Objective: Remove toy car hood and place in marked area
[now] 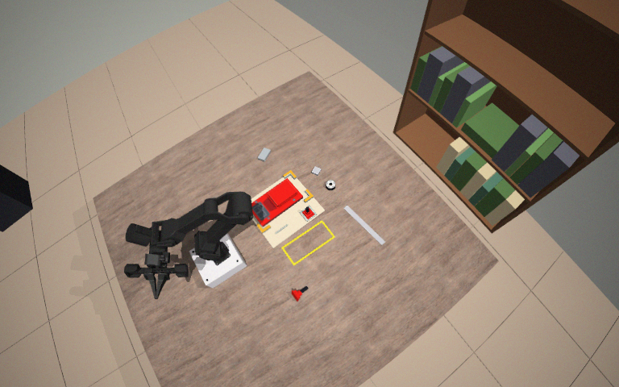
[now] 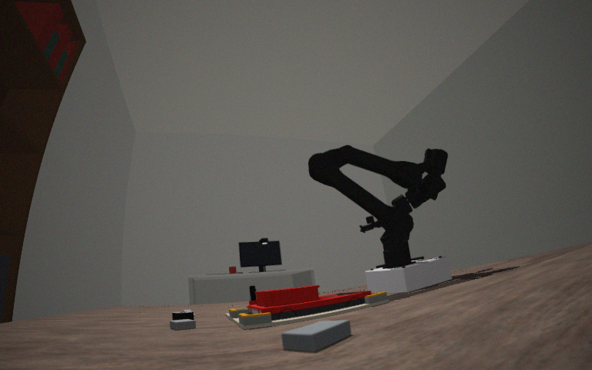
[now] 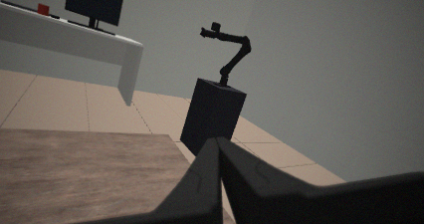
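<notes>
The red toy car (image 1: 267, 214) (image 2: 342, 299) lies on a cream board (image 1: 274, 241) between orange-topped corner brackets. A raised red block (image 1: 285, 193) (image 2: 287, 296) on the car, at the end away from the arm, looks like the hood and sits in place. The marked area is a yellow outline (image 1: 322, 221) on the table beside the board, with nothing inside it. My gripper (image 1: 155, 296) (image 3: 215, 145) is shut and empty, raised on the far side of the arm's white base from the car. Its fingertips meet in the wrist view.
A small red piece with a black knob (image 1: 307, 212) stands on the board. Around it lie a grey block (image 1: 263, 153) (image 2: 316, 335), a smaller block (image 1: 316, 170) (image 2: 183, 324), a round black-and-white piece (image 1: 330, 184), a pale strip (image 1: 364, 224) and a red-and-black piece (image 1: 297, 293).
</notes>
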Available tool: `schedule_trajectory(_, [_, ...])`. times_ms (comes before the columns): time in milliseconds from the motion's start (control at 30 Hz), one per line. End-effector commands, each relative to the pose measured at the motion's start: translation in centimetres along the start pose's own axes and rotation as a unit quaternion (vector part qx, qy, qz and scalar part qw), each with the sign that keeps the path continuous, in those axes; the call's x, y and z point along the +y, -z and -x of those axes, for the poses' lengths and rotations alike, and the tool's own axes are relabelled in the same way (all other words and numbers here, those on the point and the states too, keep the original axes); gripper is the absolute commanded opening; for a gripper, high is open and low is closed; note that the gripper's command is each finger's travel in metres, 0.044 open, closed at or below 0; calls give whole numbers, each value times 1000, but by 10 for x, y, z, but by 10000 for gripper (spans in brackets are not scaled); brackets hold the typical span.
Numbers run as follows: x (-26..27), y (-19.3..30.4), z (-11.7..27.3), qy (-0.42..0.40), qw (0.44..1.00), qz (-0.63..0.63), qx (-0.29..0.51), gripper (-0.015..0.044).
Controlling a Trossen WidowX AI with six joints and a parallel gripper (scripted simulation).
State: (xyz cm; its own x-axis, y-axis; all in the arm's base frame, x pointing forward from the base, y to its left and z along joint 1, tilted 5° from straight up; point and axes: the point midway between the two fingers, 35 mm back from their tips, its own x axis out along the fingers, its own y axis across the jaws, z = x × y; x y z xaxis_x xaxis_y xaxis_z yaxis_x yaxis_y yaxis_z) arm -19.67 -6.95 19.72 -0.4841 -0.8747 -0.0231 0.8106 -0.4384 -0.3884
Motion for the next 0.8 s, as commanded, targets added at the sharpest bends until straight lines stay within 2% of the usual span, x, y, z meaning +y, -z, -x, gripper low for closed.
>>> schedule_trajectory(0, [-1, 0, 1, 3, 1000, -2, 2, 26])
schedule_trajectory(233, [-42, 17, 29, 107, 990, -71, 65, 210])
schedule_trajectory(533, [-88, 42, 89, 254, 944, -149, 146, 440])
schedule_trajectory(767, [-110, 57, 150, 369, 882, -218, 194, 440])
